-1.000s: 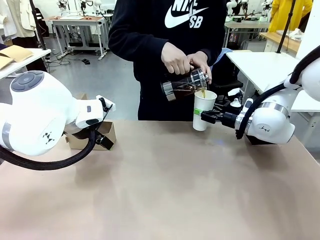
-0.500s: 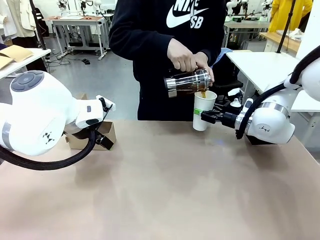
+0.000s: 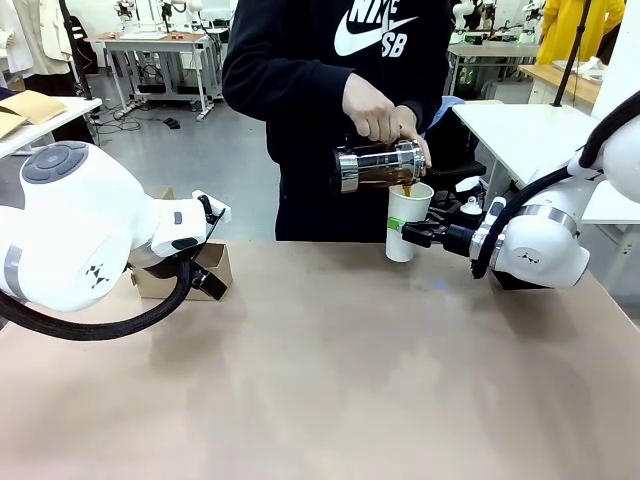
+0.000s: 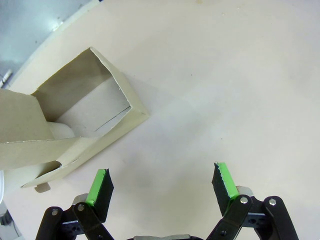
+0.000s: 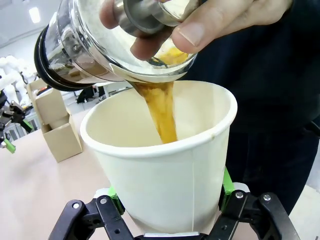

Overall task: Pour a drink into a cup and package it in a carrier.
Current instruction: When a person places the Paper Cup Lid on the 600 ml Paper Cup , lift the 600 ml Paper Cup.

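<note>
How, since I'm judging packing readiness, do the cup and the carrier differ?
The cup is white and round; the carrier is brown, boxy cardboard. The cup is clamped in the right gripper, taking drink; the carrier lies ungripped near the open left gripper. Both are open-topped.

Carrier (image 3: 222, 262) on the counter (image 3: 330, 380) at left; cup (image 3: 410, 205) at right, within the right gripper (image 5: 170, 192); carafe (image 3: 378, 166) above it; person (image 3: 320, 100) behind
</note>
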